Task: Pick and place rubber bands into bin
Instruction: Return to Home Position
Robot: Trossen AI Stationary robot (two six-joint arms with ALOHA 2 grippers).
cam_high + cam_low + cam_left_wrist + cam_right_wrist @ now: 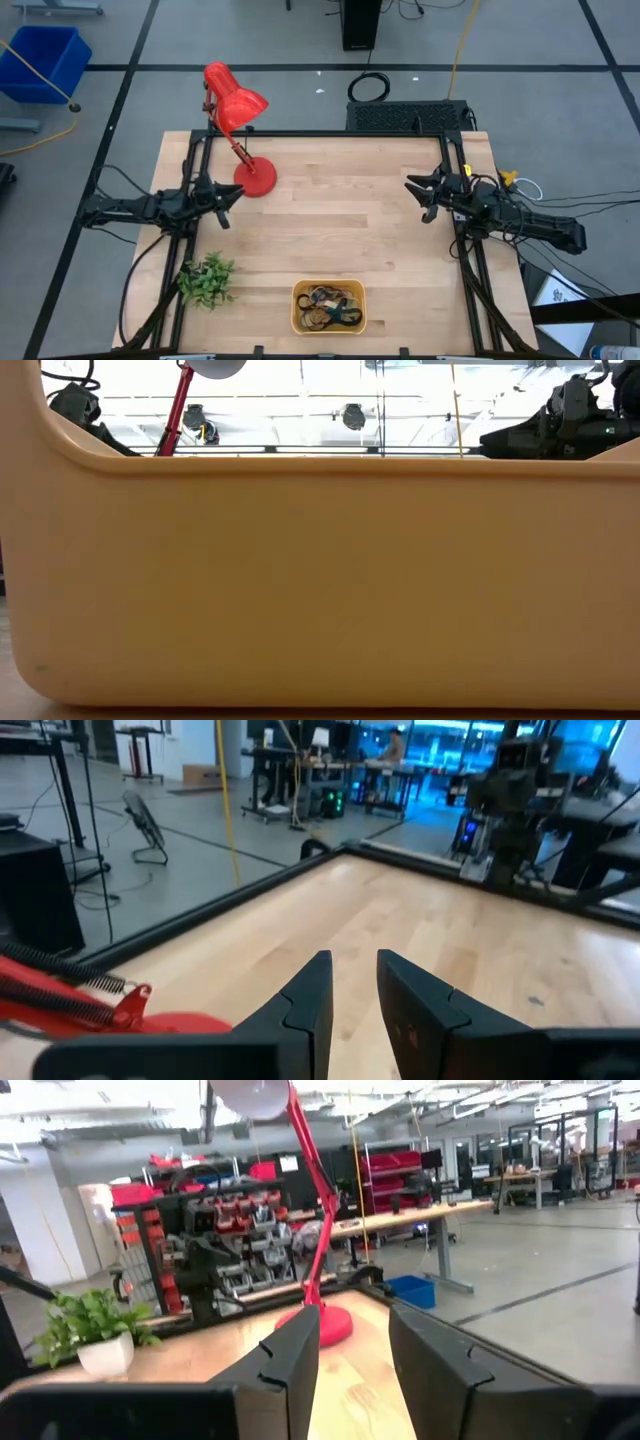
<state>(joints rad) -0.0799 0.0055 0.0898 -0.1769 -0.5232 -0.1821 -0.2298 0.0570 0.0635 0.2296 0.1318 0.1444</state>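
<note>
wooden table (340, 220) with a black frame round it, workshop floor on every side. nearest thing by far is the bin (320, 580). in the low view its orange-yellow wall fills almost the whole picture, plain smooth plastic with a rounded bottom corner and a rim that curves up at one end. from above it's a small shallow rectangular tray with rounded corners, sitting right by the table's front edge, about in the middle of that edge.

the rubber bands (328, 307) are lying inside it in one tangled heap. they're thin floppy loops piled over each other, mostly black and tan, with a bit of blue and green peeking through. can't count them from up there.

along the same front edge, off to the left and clear of the bin, there's a little green plant (206, 280).

further in, about halfway up the table, the arms sit at opposite sides, both well apart from the bin. the left gripper (232, 197) hangs over the left side, fingers parted by a narrow gap with nothing between them. it's just beside the round base of the red lamp (235, 105), can't tell if they touch. the right gripper (418, 192) is over the right side, fingers spread, also empty.

past that, the lamp's head leans out beyond the far edge. way off on the floor at far left is a blue crate (45, 60).
</note>
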